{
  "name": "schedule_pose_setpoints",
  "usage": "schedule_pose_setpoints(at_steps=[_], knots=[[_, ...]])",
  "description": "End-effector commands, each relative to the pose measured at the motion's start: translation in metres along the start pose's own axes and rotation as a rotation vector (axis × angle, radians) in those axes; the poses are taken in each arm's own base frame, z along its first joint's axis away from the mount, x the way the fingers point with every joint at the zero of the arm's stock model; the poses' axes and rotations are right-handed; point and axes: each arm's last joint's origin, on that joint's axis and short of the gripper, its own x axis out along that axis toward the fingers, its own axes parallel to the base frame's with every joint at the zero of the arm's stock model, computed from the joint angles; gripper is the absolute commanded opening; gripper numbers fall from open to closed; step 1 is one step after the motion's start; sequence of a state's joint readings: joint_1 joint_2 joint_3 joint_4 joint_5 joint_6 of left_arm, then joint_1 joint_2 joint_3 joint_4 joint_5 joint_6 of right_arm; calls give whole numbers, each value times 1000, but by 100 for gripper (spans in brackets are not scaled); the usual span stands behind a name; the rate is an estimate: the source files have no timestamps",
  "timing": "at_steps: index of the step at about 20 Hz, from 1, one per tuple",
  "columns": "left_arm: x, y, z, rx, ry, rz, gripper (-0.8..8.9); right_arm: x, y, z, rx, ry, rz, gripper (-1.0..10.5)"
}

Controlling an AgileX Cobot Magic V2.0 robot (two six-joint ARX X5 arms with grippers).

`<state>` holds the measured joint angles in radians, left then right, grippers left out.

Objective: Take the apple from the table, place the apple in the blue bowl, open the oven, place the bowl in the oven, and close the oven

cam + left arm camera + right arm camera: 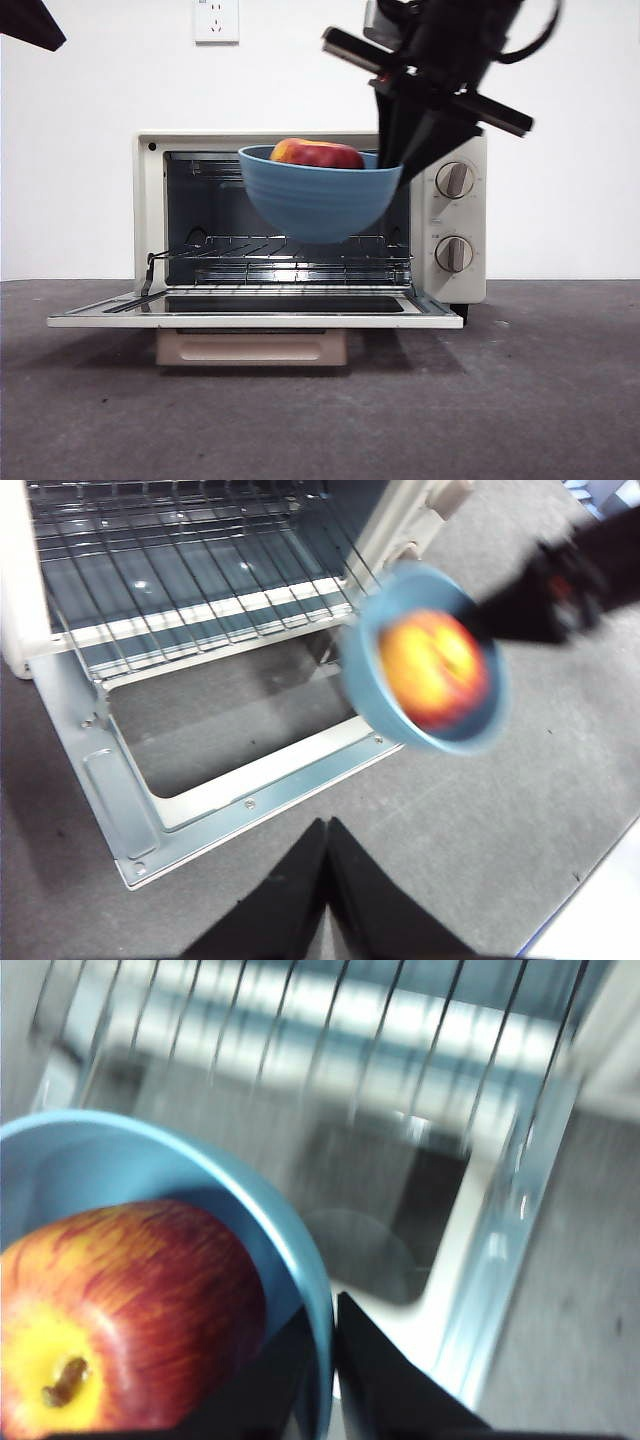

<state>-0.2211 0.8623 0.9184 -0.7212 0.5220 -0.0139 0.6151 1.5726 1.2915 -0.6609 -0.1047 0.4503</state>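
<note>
The left gripper (pixel 326 825) waits off to the left, over the table (pixel 480 850) in front of the open oven (pixel 150 200), its two black jaws pressed together with nothing between them; in the front view it shows only as a dark tip at the top left corner. The oven's door (pixel 255 308) lies folded down flat, its beige handle (pixel 250 347) hanging under the front edge, and the wire rack (pixel 290 248) shows inside the lit cavity. In the middle, the bowl (pixel 318 200) hangs in the air in front of the oven's opening, above the lowered door and touching neither door nor rack, with the apple (pixel 318 154) resting inside it, its red and yellow top rising just over the rim. To the right, the right gripper (pixel 335 1340) comes down from the top of the front view and pinches the bowl's right rim, one jaw inside the wall beside the apple and one outside. Farther right, two round knobs (pixel 455 180) sit one above the other on the oven's front panel.
</note>
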Motion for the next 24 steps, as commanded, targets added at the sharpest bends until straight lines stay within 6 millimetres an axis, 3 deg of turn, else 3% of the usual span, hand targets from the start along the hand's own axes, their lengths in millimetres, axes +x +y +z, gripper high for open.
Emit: schedule_pose_setpoints(at_steps=[1, 7, 16, 24], knots=[[1, -2, 3, 13, -5, -15, 7, 11, 10, 17, 77, -28, 15, 3], [4, -9, 2, 36, 8, -48, 7, 39, 13, 33, 257, -92, -2, 3], [8, -19, 1, 70, 30, -101, 7, 46, 4, 44, 468, -216, -38, 3], [9, -23, 0, 83, 39, -120, 7, 55, -2, 46, 556, -262, -88, 3]])
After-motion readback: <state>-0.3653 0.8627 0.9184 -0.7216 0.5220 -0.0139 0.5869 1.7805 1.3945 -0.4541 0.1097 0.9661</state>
